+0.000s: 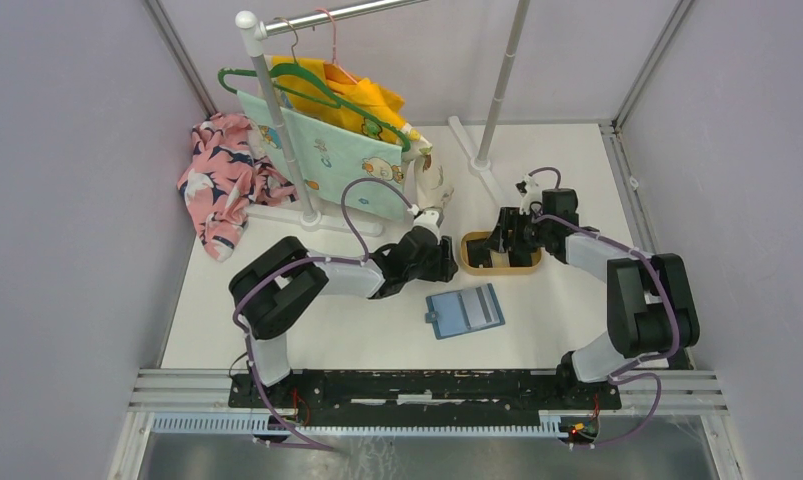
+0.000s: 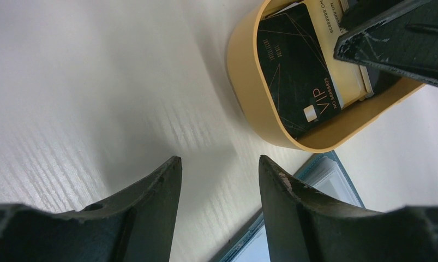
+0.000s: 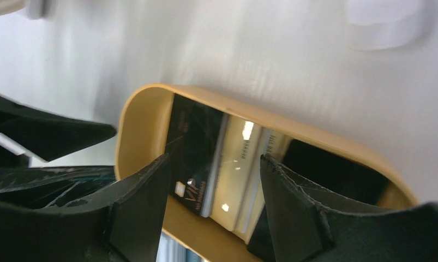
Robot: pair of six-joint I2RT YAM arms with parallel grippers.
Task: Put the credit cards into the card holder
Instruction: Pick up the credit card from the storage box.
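— Right gripper [image 3: 214,161] hangs just above the tan tray [image 3: 145,109], its jaws spread, with nothing between them.
— And the other one?
— Left gripper [image 2: 219,161] is spread too, and empty. It hovers over the bare table [image 1: 307,330], just beside the left end of the tray.
— Where are the credit cards [image 2: 295,71]?
— Inside the tray. One black card with "VIP" on it lies at the left end, close against the wall. Others lie beside it, but how many I cannot tell.
— And the card holder [image 1: 465,310]?
— It lies open on the table, slots up, on the near side of the tray, between the two arms. I see no card in it.
— So which step is this?
— In my opinion, the first pick: no card is lifted yet. For the next move the right gripper must go down inside and take one card by its edges, or tip it up against the wall. A thin flat card gives little to pinch.
— Is there room?
— Not much. The tray wall stands all around, and the left fingers are near the same end, so the two grippers could meet. Behind the tray stands the rack pole [image 1: 497,100]. Toward the holder I see nothing in the way.
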